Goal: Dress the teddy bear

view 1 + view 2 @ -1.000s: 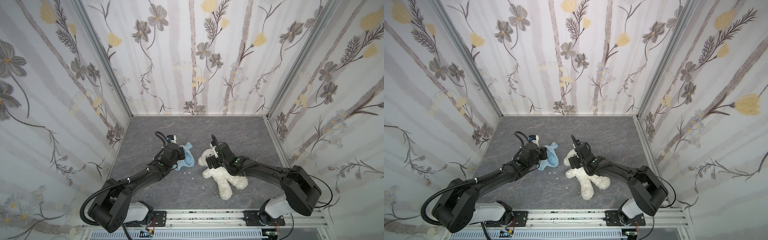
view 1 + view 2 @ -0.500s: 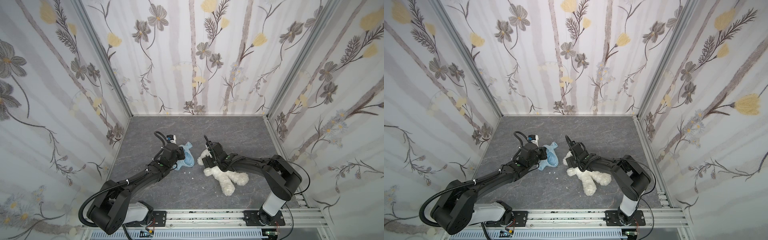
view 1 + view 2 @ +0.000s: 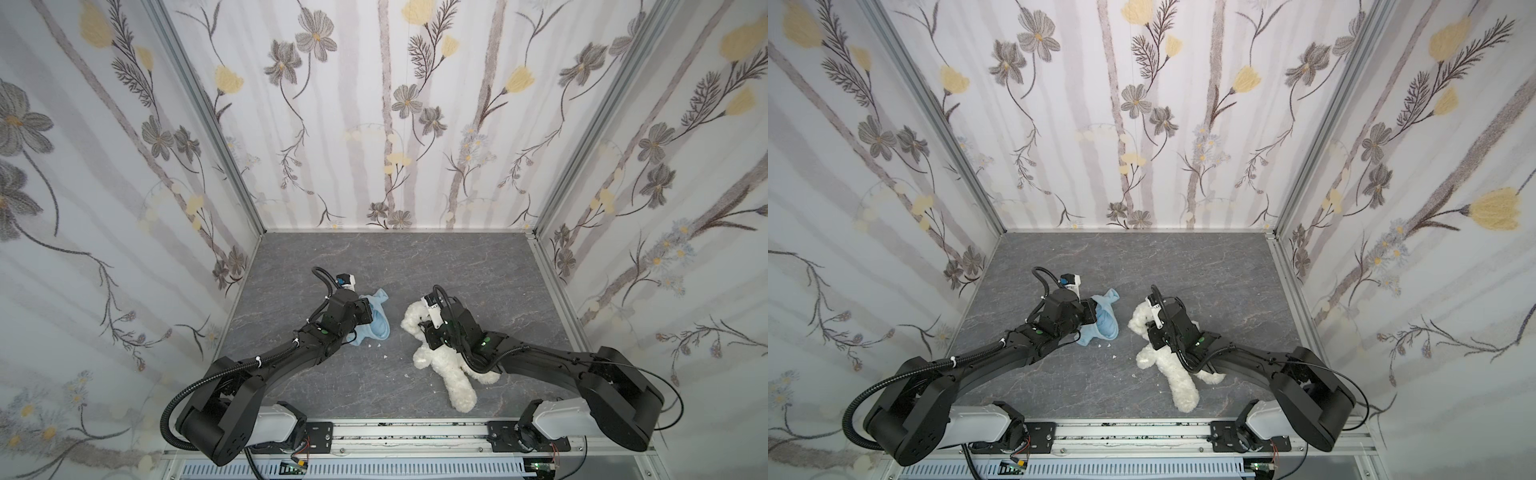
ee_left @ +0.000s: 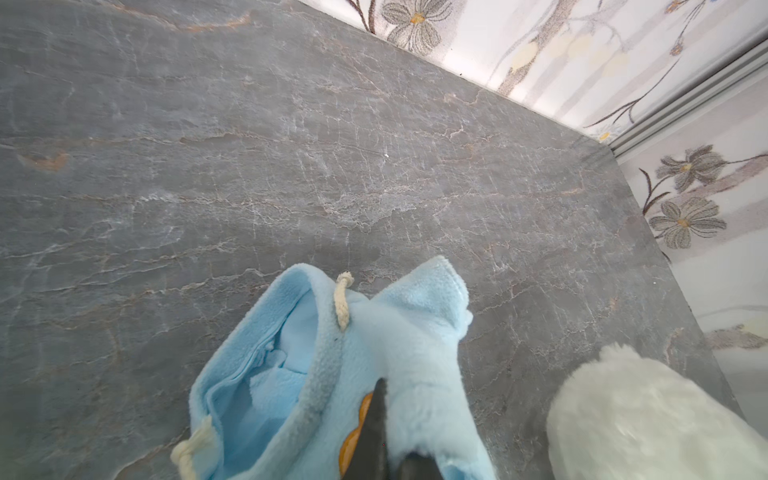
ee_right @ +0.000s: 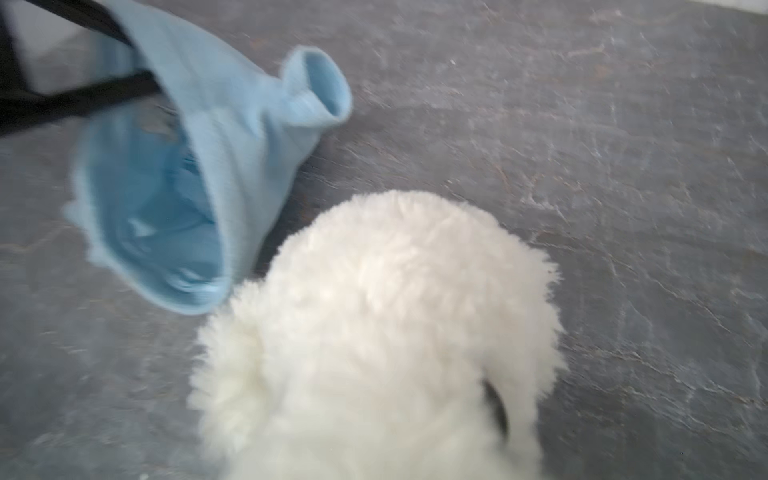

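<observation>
The white fluffy teddy bear (image 3: 455, 374) (image 3: 1179, 384) lies on the grey floor right of centre, with its head (image 3: 412, 322) towards the hoodie. My right gripper (image 3: 428, 332) (image 3: 1152, 332) presses down at its neck. In the right wrist view the bear's fur (image 5: 374, 332) fills the jaws, and only a dark finger (image 5: 495, 405) shows through it. The light-blue hoodie (image 3: 378, 324) (image 3: 1105, 323) (image 5: 187, 166) sits just left of the bear. My left gripper (image 3: 368, 312) (image 4: 390, 415) is shut on its fabric (image 4: 316, 353) beside the orange patch, which holds its opening up towards the bear.
Small white fluff crumbs (image 3: 384, 356) lie on the floor between the arms. Flowered walls close off the left, back and right. A metal rail (image 3: 395, 432) runs along the front edge. The back half of the floor (image 3: 395, 257) is bare stone-patterned surface.
My right gripper's jaws have come together on the bear's neck and its arm has swung out to the right. The left arm and the hoodie have stayed put.
</observation>
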Tool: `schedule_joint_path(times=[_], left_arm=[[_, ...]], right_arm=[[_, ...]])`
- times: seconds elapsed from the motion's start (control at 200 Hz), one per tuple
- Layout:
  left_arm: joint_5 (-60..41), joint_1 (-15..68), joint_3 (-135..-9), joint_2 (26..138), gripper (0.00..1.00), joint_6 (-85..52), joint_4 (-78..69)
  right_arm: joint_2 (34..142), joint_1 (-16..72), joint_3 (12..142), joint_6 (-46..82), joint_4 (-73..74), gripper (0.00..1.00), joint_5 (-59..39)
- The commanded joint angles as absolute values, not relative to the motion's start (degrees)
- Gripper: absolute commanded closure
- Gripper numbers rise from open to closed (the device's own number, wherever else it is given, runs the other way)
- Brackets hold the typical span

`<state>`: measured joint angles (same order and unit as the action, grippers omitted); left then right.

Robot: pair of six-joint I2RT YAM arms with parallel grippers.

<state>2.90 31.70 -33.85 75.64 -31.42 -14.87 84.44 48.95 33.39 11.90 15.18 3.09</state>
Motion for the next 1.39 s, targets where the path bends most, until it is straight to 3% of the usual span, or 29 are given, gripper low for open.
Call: schedule_joint_path(times=[0.0, 0.335, 0.54, 1.389], left_arm=[[0.9, 31.9, -33.9, 76.3, 1.00, -32.7, -17.1], [-3.5, 32.4, -33.6, 76.7, 1.00, -36.5, -16.3], [-4.0, 32.4, -33.8, 76.2, 1.00, -35.8, -16.3], [-14.7, 33.6, -34.4, 76.6, 1.00, -28.8, -14.0]], right_arm=[[81.4, 50.9, 31.6, 11.1, 23.7, 0.76, -3.3], [86.1, 58.1, 36.1, 12.0, 25.6, 0.84, 1.6], [93.5, 58.0, 36.6, 14.0, 30.6, 0.86, -3.4], [103.2, 54.7, 42.3, 34.1, 24.2, 0.94, 8.5]])
